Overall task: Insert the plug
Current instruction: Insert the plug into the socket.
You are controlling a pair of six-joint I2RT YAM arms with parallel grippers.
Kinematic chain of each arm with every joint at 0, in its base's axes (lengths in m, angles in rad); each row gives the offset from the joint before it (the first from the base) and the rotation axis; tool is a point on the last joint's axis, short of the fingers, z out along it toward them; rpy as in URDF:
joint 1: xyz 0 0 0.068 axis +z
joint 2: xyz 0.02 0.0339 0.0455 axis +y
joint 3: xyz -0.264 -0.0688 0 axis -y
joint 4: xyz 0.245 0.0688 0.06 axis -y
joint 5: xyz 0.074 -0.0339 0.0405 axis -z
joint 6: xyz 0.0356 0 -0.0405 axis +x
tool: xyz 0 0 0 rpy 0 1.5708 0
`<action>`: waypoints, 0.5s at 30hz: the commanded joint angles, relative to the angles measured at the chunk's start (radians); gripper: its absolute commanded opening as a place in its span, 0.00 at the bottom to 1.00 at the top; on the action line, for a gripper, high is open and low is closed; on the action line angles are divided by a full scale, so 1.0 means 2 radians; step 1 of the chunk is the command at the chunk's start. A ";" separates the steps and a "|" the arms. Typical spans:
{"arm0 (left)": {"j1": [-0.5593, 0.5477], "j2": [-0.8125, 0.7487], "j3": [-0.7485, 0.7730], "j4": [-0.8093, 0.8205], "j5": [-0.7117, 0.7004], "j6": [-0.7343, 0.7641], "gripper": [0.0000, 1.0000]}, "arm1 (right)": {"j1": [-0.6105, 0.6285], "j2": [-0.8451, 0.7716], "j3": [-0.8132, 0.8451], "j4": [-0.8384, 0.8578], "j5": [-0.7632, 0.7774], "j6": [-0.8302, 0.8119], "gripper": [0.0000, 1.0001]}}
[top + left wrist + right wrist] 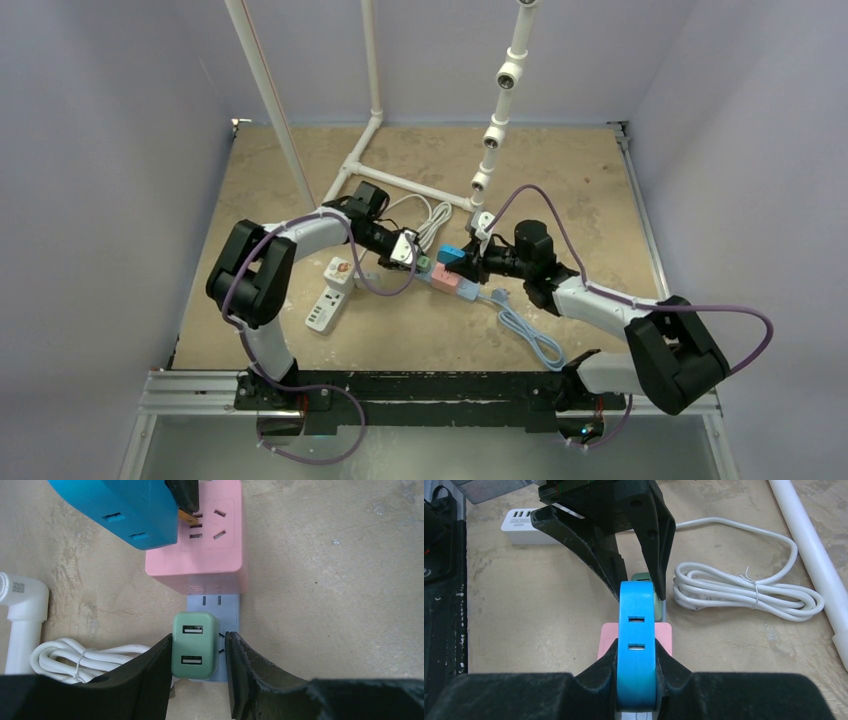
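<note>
My right gripper [637, 647] is shut on the blue plug [637, 630] and holds it just over the pink socket cube [664, 632]. In the left wrist view the blue plug [125, 510] is tilted, with a brass prong hovering at the slots of the pink socket cube [210, 555]. My left gripper [198, 637] straddles a green USB charger [195, 650] that sits in the lavender socket block [212, 602]. Its left pad lies against the charger and its right pad stands a sliver apart. From above, both grippers [410, 255] [470, 262] meet at the cubes.
A coiled white cable [744, 592] lies beside the sockets. A white power strip [330, 295] sits under my left arm. A white pipe frame [400, 180] stands behind, and a light-blue cord [525, 330] trails towards my right arm's base.
</note>
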 commanded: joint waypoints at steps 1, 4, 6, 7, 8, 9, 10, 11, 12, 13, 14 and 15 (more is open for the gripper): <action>-0.007 0.012 0.019 -0.024 0.016 0.015 0.37 | 0.000 0.001 -0.010 0.044 0.001 0.009 0.00; -0.009 0.018 0.027 -0.034 0.014 0.017 0.33 | 0.000 0.001 -0.016 0.053 0.003 0.012 0.00; -0.010 0.022 0.031 -0.041 0.012 0.022 0.27 | 0.000 0.000 -0.019 0.060 0.003 0.014 0.00; -0.010 0.024 0.034 -0.045 0.012 0.022 0.25 | 0.000 0.000 -0.020 0.062 0.004 0.015 0.00; -0.011 0.026 0.037 -0.048 0.011 0.022 0.22 | 0.000 0.001 -0.021 0.065 0.004 0.016 0.00; -0.012 0.028 0.038 -0.050 0.010 0.023 0.22 | 0.000 0.002 -0.022 0.067 0.005 0.017 0.00; -0.012 0.030 0.040 -0.053 0.010 0.023 0.21 | 0.000 0.003 -0.023 0.069 0.007 0.017 0.00; -0.013 0.031 0.042 -0.054 0.008 0.023 0.21 | 0.000 0.004 -0.024 0.071 0.007 0.019 0.00; -0.013 0.033 0.044 -0.055 0.008 0.023 0.21 | 0.001 0.005 -0.025 0.074 0.007 0.021 0.00; -0.014 0.036 0.047 -0.058 0.007 0.023 0.20 | 0.000 0.006 -0.026 0.078 0.008 0.022 0.00; -0.014 0.039 0.050 -0.061 0.006 0.025 0.20 | 0.000 0.006 -0.027 0.081 0.008 0.023 0.00; -0.015 0.042 0.053 -0.063 0.005 0.026 0.19 | 0.000 0.006 -0.028 0.084 0.007 0.024 0.00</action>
